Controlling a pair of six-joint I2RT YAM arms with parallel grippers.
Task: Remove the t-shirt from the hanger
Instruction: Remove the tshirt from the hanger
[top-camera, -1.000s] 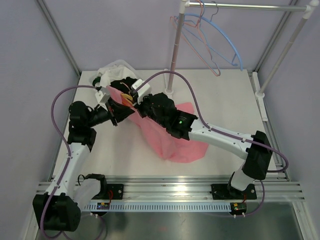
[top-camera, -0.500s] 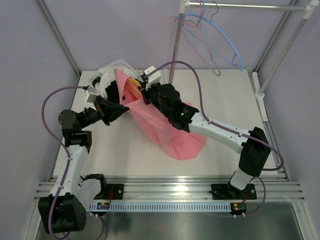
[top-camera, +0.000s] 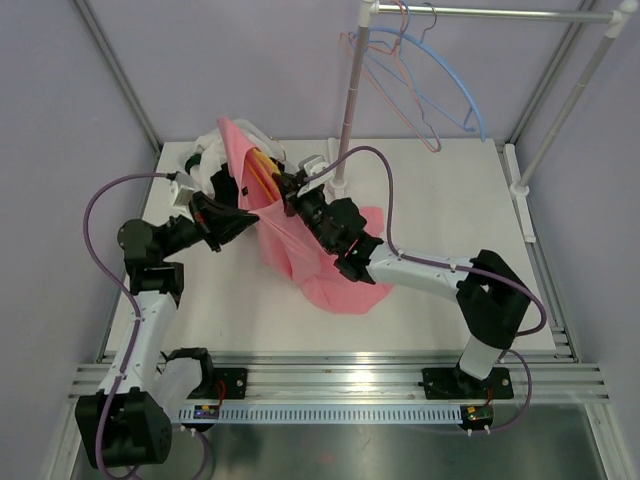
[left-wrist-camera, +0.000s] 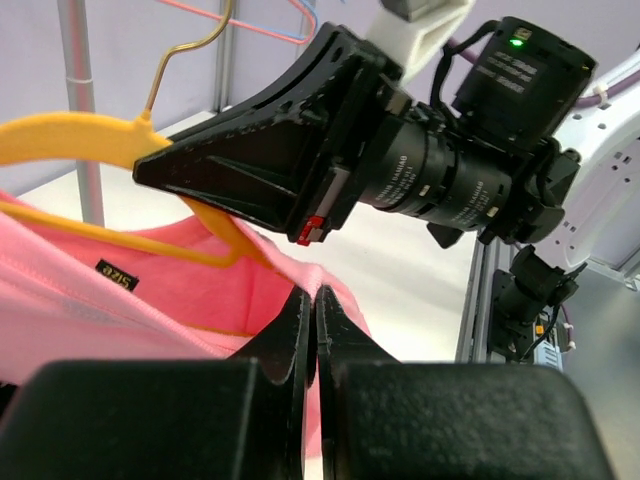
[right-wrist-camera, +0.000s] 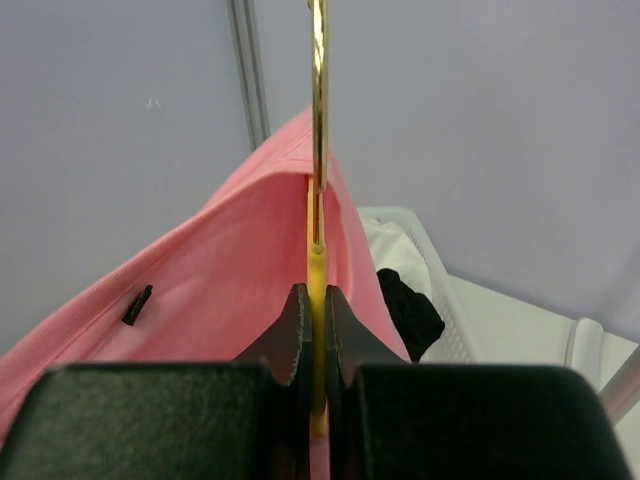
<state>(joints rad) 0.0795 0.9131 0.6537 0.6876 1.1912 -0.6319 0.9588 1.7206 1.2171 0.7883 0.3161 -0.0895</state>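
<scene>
A pink t-shirt (top-camera: 310, 260) hangs on a yellow hanger (top-camera: 262, 170), its lower part draped on the table. My right gripper (top-camera: 284, 193) is shut on the hanger's yellow neck (right-wrist-camera: 316, 275) and holds it off the table, the metal hook (right-wrist-camera: 317, 100) pointing up. My left gripper (top-camera: 254, 213) is just left of it, shut on a fold of the t-shirt's pink edge (left-wrist-camera: 318, 282) near the collar. In the left wrist view the hanger (left-wrist-camera: 90, 135) runs inside the shirt (left-wrist-camera: 150, 290), with the right gripper's black body (left-wrist-camera: 270, 160) close above.
A white basket (top-camera: 212, 150) of clothes stands at the back left, also seen behind the shirt (right-wrist-camera: 425, 260). A garment rack's pole (top-camera: 345, 120) rises behind the grippers, with blue and pink empty hangers (top-camera: 430, 90) on its rail. Frame posts line the table's edges.
My right gripper has carried the hanger toward the back, pulling the t-shirt with it. My left arm has risen a little, still pinching the fabric.
</scene>
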